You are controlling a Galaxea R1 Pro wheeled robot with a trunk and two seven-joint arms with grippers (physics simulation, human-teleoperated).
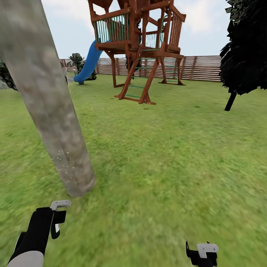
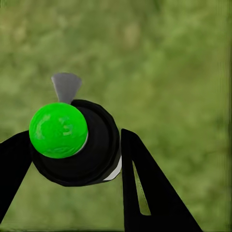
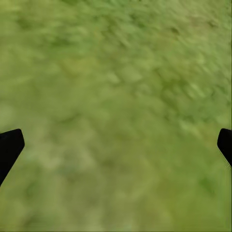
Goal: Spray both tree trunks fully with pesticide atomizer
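Observation:
A thick mottled grey-beige tree trunk (image 1: pixel 48 104) leans across the left of the head view, and a few fine white pesticide specks (image 1: pixel 63 163) dot its lower part. Just in front of its base, my left gripper (image 1: pixel 56 220) is shut on the pesticide atomizer (image 1: pixel 60 204), whose grey nozzle points toward the trunk. In the left wrist view the atomizer (image 2: pixel 77 145) is a black body with a bright green round cap, held between the black fingers (image 2: pixel 145 188) over grass. My right gripper (image 1: pixel 202 254) hangs low at the right, open over bare grass, its fingertips (image 3: pixel 9 147) wide apart.
Green lawn (image 1: pixel 167 155) stretches ahead. A red-brown wooden play tower (image 1: pixel 144 48) with a blue slide (image 1: pixel 89 63) stands at the back, before a brown slat fence (image 1: pixel 200 68). A dark conifer (image 1: pixel 246 48) stands at the right.

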